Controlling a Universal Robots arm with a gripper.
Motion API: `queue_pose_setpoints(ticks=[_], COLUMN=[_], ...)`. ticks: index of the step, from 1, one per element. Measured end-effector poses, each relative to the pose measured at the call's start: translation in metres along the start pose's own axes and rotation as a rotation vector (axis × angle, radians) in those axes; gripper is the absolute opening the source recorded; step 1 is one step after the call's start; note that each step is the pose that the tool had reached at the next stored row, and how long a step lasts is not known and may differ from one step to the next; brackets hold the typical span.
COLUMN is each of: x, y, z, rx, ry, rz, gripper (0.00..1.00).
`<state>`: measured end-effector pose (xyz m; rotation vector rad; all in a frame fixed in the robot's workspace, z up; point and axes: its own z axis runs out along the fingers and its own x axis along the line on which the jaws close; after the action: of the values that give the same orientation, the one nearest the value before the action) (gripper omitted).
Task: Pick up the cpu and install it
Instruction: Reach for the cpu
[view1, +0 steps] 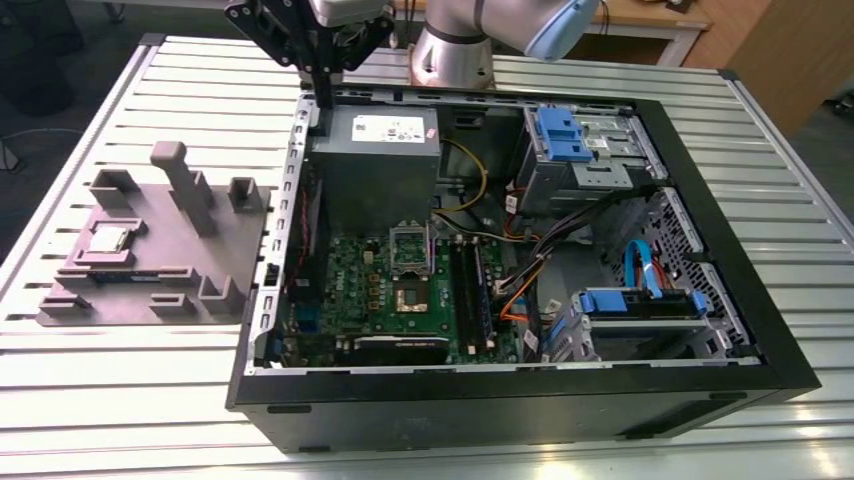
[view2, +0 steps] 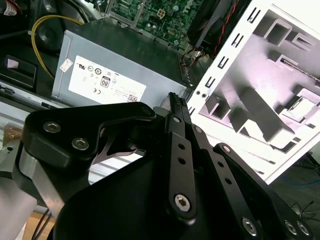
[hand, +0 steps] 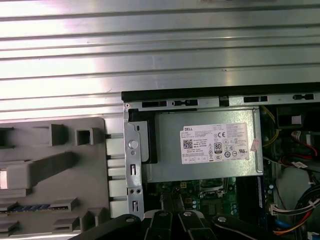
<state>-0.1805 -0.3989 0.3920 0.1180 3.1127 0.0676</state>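
Near the ribbed metal tabletop's (view1: 120, 400) edge on the exterior view's left sits a grey moulded plastic tray (view1: 220, 250). The cpu (view1: 110, 240), a small flat square chip with a shiny silver top, lies in a recess of that tray, well apart from my claw. It has nothing to grip but a thin rim, so I judge a slightly off-centre pinch could tilt it or let it slip. The tray's upright grey posts (view1: 171, 165) stand near it and could catch a finger. Further right, the black linkage claw (view1: 324, 95) hangs toward the tabletop's far edge, above the rim of the open black computer case (view1: 534, 400). In both wrist views (view2: 176, 100) its tips look pressed together with nothing between them. Brought onto the chip closed like that, it would press the lid rather than straddle it. Below it is the grey metal power supply box with a white label (view1: 378, 165). Beyond that lies the green motherboard (view1: 360, 290) with its dark square socket (view1: 411, 293). A chip set down skewed could damage that socket. Just right of it, orange and black cables (view1: 514, 300) crowd in and could snag the claw.
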Motion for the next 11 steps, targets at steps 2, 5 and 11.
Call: queue_pose_setpoints(ticks=[2, 5, 11], x=[0.0005, 0.0013, 0.0032], y=[0.0000, -0.0001, -0.0003], z=[0.0000, 0.0000, -0.0001], rx=[0.0000, 0.0000, 0.0001], ry=[0.0000, 0.0000, 0.0000], rz=[0.000, 0.000, 0.000], gripper=[0.10, 0.10, 0.10])
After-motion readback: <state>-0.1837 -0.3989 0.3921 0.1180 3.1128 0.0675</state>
